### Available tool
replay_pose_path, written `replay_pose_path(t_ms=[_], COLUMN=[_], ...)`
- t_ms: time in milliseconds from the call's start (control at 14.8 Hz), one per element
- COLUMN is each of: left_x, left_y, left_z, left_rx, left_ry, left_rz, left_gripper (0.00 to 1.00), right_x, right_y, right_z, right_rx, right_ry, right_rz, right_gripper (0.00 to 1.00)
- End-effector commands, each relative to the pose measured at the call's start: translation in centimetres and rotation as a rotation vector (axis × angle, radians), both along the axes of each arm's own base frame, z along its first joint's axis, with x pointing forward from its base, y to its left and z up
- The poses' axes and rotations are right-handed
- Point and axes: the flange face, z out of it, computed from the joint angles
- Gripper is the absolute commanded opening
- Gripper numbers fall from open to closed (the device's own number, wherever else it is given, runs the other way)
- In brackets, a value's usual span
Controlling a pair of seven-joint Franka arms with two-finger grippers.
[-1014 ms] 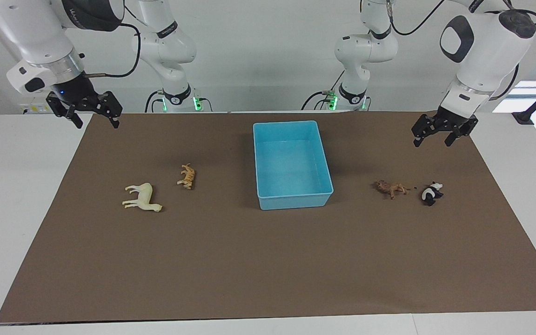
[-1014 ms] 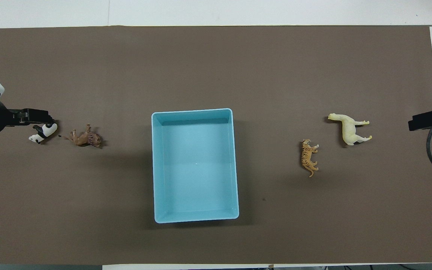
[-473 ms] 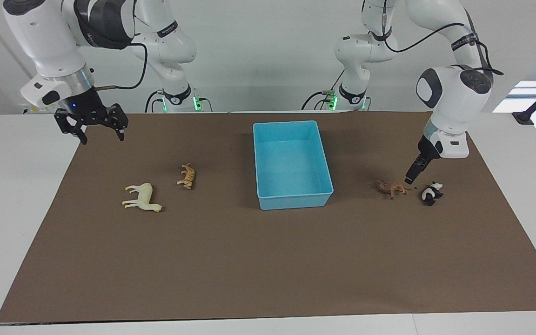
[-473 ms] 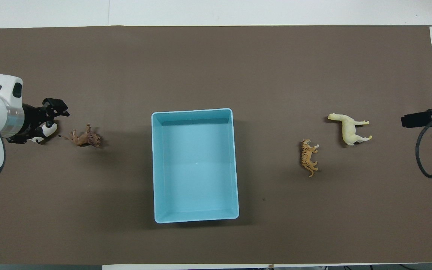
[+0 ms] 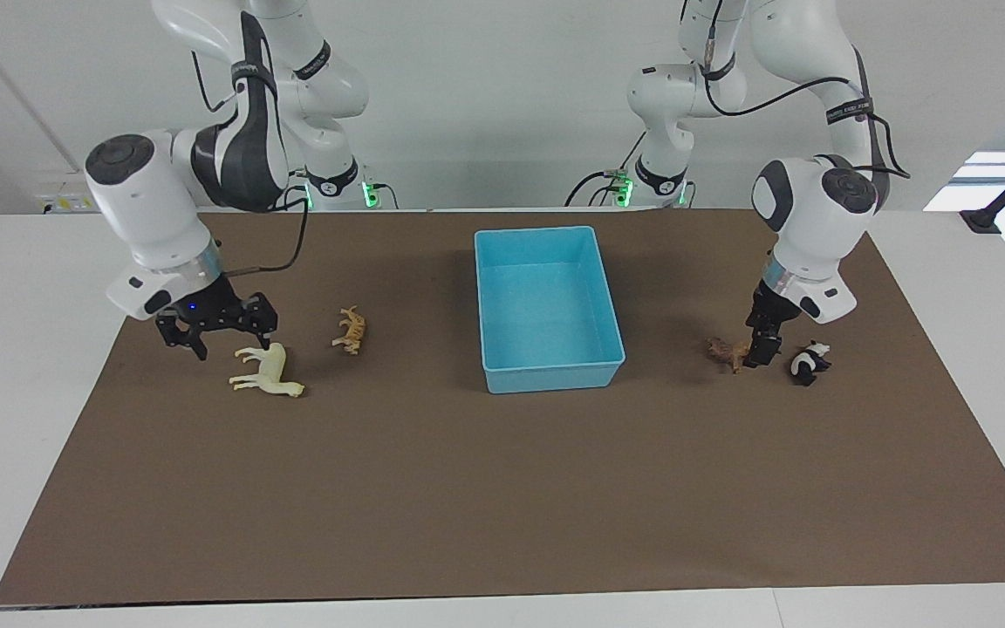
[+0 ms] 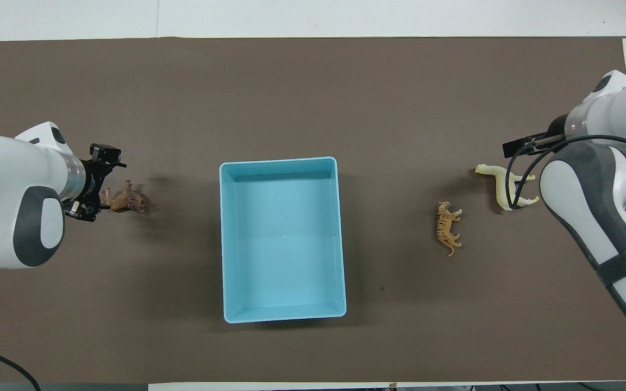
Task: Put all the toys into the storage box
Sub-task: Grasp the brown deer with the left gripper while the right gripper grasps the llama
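Both arms have swung down from their raised stance: the open left tool (image 5: 764, 351) now sits low at the lion (image 5: 727, 351) beside the panda (image 5: 810, 362), the open right tool (image 5: 221, 335) over the horse (image 5: 268, 372), while the storage box (image 5: 549, 377) holds nothing.

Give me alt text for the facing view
Two robot arms reach down beside an empty blue storage box: the right gripper open over the cream horse, the left gripper at the brown lion, tiger and panda untouched.
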Motion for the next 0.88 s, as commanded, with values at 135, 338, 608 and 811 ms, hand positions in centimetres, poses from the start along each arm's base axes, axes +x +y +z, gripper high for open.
replay_pose_path(t_ms=[135,338,608,811], left_x=[-3.5,-4.3,-4.1,-3.8], left_y=[-1.2,-1.4,-1.4,-1.2], left_z=[-2.1,-3.3,-3.6,-3.9], left_rx=[0.010,0.013,0.013,0.012], left_ry=[-0.023,-0.014,-0.028,-0.044], left_rz=[-0.143,-0.183,-0.167,-0.149], left_gripper=[1.00,1.00,1.00,0.99], right_x=[-1.4,-2.8,-4.3,-5.6], right_y=[0.3,0.1,-0.4,-1.3], right_z=[-3.9,-5.8,-7.9,-9.2], right_rx=[-0.005,-0.004,-0.004,-0.006], right_ry=[0.073,0.100,0.103,0.087], right_rz=[-0.015,-0.024,-0.034,-0.041], right_gripper=[1.00,1.00,1.00,1.00])
